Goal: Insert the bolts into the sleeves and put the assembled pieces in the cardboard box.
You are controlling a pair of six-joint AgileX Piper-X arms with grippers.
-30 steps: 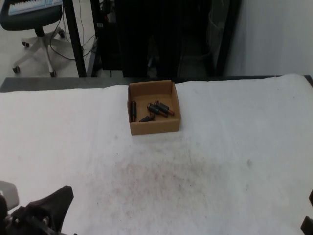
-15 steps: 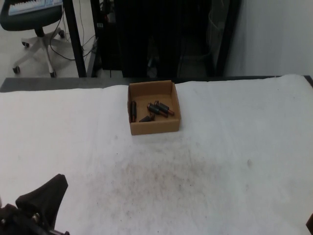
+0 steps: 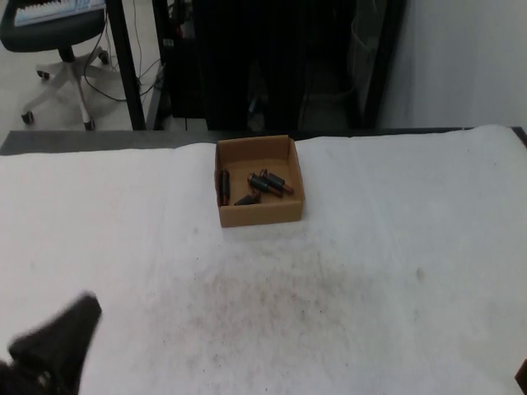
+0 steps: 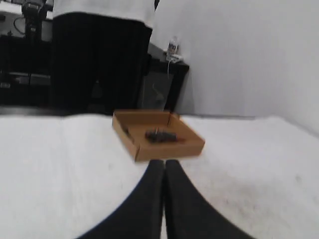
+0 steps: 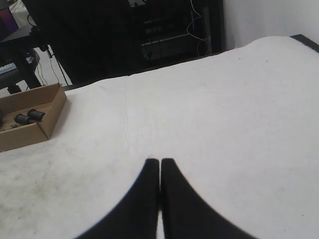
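**While both arms back off, the box sits loaded**

Since 1 s ago, the L arm (image 3: 51, 346) at the near-L corner of the high view has slid back toward the near edge. The grey part seen beside it then is gone, and less of its dark body shows. The R arm (image 3: 522, 376) did likewise: two dark bits at the near-R edge then, one sliver now. Box & contents haven't shifted.

L jaws: fully closed, fingers (image 4: 145, 204) pressed together w/ only a hairline seam btwn them, nothing held. They point toward the box, over the white-clothed surface (image 3: 387, 271). Can't tell if the tips touch the cloth.

R jaws: same. Fingers (image 5: 144, 199) are tight together, nothing gripped, pointing across the cloth w/ the box off to one side.

Farther out, a patch of dark specks (image 3: 263, 288) marks the cloth at mid-surface. Beyond it the cardboard box (image 3: 258, 212) stands open-topped toward the far edge, well apart from both arms. Inside lie several assembled pieces (image 3: 268, 183), dark w/ reddish ends. One lies along the box's L wall, the rest are bunched near the ctr.

Behind the surface: a dark rack (image 3: 272, 66), and an office chair (image 3: 58, 41) at far L.
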